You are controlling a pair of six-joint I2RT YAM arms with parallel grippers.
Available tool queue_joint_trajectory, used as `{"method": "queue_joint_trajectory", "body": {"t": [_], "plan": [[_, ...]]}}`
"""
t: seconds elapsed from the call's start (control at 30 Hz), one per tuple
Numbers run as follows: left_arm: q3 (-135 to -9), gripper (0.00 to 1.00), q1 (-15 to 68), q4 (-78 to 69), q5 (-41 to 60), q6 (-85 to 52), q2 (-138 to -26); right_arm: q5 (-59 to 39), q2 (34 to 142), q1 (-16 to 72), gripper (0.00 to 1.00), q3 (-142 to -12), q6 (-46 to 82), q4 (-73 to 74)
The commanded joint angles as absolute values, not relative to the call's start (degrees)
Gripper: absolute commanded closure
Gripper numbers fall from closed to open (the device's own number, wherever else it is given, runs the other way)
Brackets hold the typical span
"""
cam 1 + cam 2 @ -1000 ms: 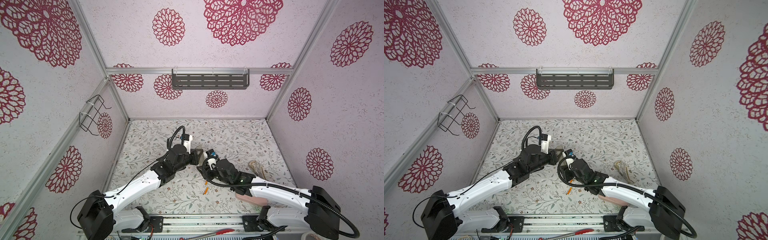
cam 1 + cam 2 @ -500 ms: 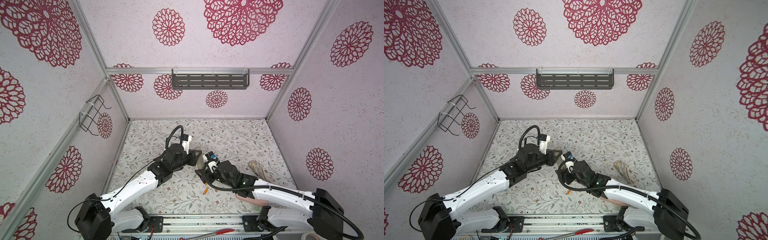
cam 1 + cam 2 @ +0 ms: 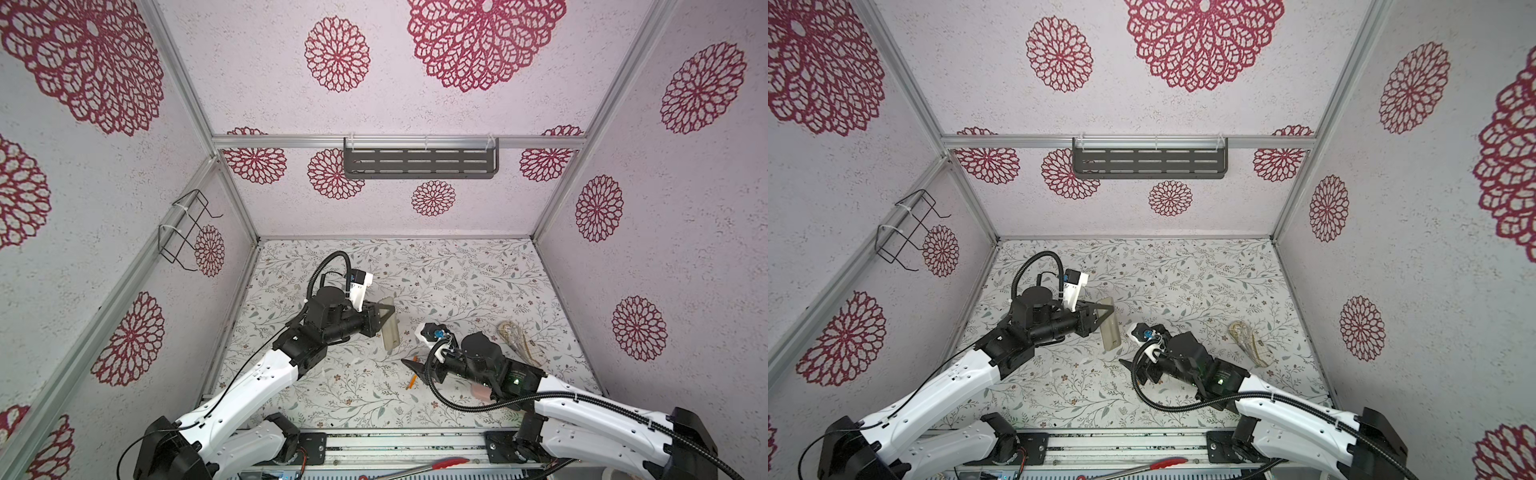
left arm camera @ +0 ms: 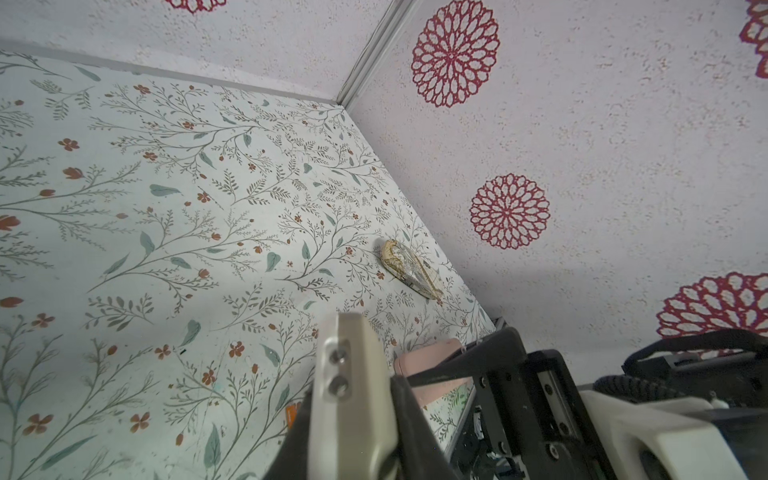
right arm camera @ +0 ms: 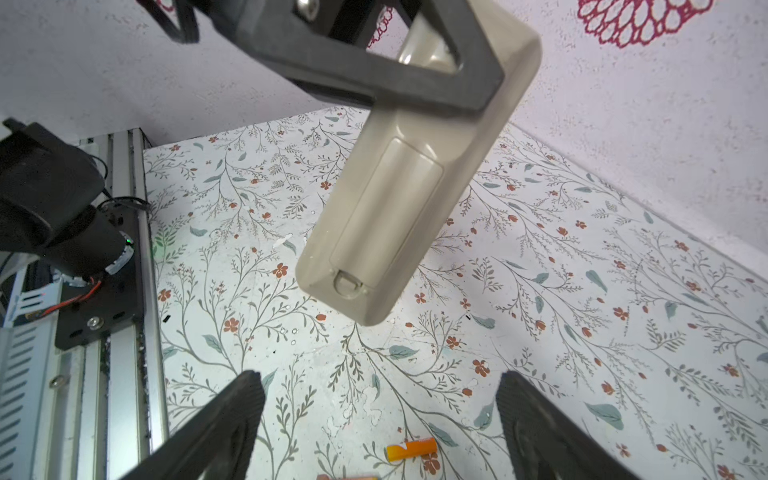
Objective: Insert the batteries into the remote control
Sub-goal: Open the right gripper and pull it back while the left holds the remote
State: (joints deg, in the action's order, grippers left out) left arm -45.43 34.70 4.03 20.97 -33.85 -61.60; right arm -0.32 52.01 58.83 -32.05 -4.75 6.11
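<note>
Jaws first: your left gripper (image 3: 384,318) is pinched tight on the remote control (image 5: 386,224), gripping the end away from the battery cover (image 5: 388,208). It holds the remote tilted and clear of the desk (image 3: 457,270), over the middle, with the plain beige back facing your right arm. Your right gripper (image 5: 378,378) has its jaws spread wide with nothing between them. It hovers well above the desk, just in front of the remote's free end, toward the desk's front edge.

The batteries (image 5: 411,451) lie on the desk near the middle of the front edge, right under that gripper. One shows plainly in the right wrist view; the second is only an orange sliver cut off at that view's border.

The cover looks shut, its latch (image 5: 347,284) sitting at the free end, so you probably need to open it before touching a battery. Bring one fingertip squarely onto the latch and push along the remote's length, not across it. The remote is clamped at one end only, so a sideways shove would likely twist it in the grip. Keep the left grip firm and steady. Stay high enough not to brush the batteries, since they are round and would likely roll away.
</note>
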Motion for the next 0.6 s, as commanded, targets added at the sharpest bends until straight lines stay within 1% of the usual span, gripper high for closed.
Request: {"method": "queue_joint_trajectory", "body": {"t": [0.0, 0.23, 0.57], "plan": [[-44.57, 1.00, 32.84, 4.92, 26.47, -32.56, -60.19, 0.99, 49.08, 59.62, 0.09, -33.15, -13.15, 4.55], [-44.08, 1.00, 29.12, 5.60, 33.78, -35.89, -62.31, 7.41, 50.08, 63.15, 0.11, -36.21, -21.99, 3.06], [-42.41, 1.00, 26.87, 2.26, 42.07, -41.14, -63.97, 8.09, 54.23, 65.91, 0.13, -37.81, -26.88, 10.64]]}}
